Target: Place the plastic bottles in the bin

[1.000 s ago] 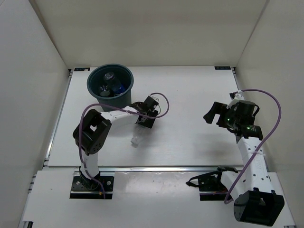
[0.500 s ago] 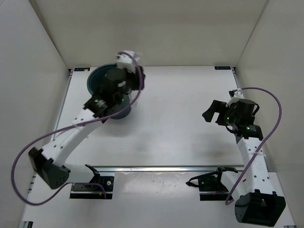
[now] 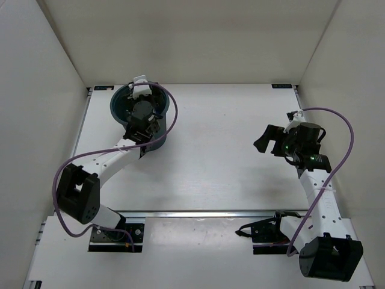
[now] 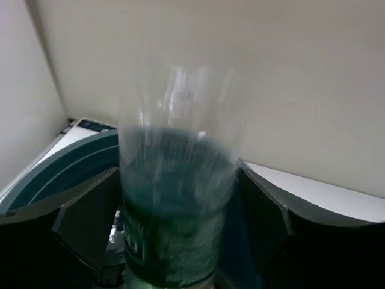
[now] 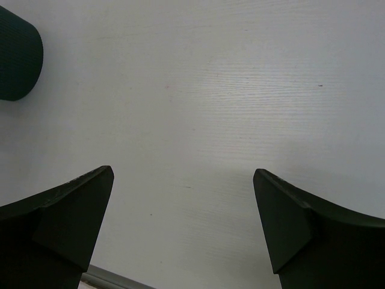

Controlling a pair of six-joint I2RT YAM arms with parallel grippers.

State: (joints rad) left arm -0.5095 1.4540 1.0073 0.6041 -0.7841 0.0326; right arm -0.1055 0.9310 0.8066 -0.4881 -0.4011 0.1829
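The dark teal bin stands at the back left of the table. My left gripper hangs over its mouth, pointing roughly level. In the left wrist view a clear plastic bottle with a dark green label stands blurred between the fingers, with a gap showing on its right side. The left gripper is open, and the bin's rim curves behind it. The right gripper is at the right side above bare table. In its wrist view the right gripper is open and holds nothing.
White walls close off the left, back and right of the table. Part of another bottle shows low inside the bin. The bin's dark wall appears at the top left of the right wrist view.
The clear bottle that lay on the table to the right of the bin is gone from there. My left arm swung up and over the bin and its jaws parted. The right arm barely shifted.
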